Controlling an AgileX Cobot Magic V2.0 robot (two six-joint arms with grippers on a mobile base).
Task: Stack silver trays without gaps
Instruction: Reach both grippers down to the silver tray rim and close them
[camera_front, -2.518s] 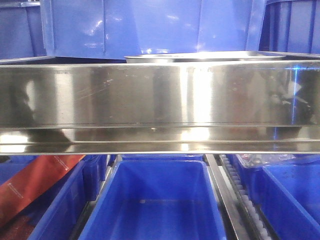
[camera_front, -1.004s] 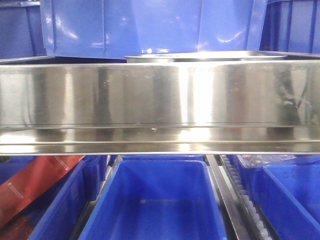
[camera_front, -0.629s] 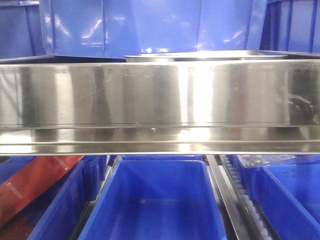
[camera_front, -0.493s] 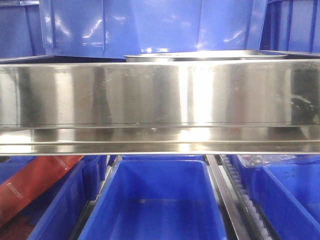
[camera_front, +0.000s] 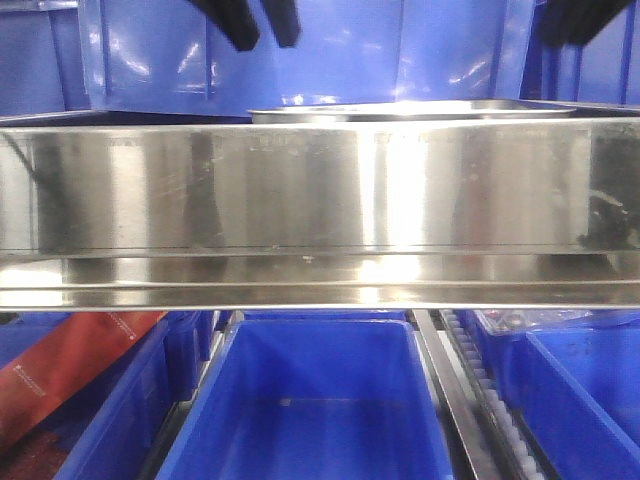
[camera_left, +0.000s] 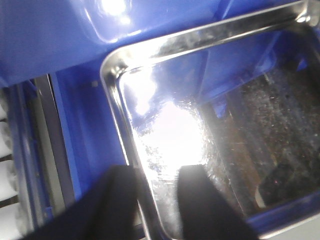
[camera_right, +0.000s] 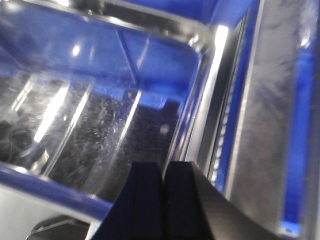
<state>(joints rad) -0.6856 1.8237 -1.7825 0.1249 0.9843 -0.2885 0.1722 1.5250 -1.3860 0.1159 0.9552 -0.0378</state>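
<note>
Losing all but the thin rim of the silver tray (camera_front: 410, 108) behind the steel rail (camera_front: 320, 190) in the front view. Cutting off the left gripper (camera_front: 266, 35) and right gripper (camera_front: 585, 18) at the top edge, showing dark fingertips only. Blurring the tray in both wrist views, leaving any contact between the right gripper's fingers (camera_right: 147, 200) and its rim unreadable.

Gleaming silver on the silver tray (camera_left: 165, 41), flecked with fine scratches and tinted by blue reflections. Solid blue on the bins (camera_front: 315, 400), brushed silver with pale upright glare bands on the rail (camera_front: 250, 190), red with small white print on the packet (camera_front: 60, 365). Matte black on the left gripper (camera_left: 157, 205) and the right gripper (camera_right: 163, 200).
</note>
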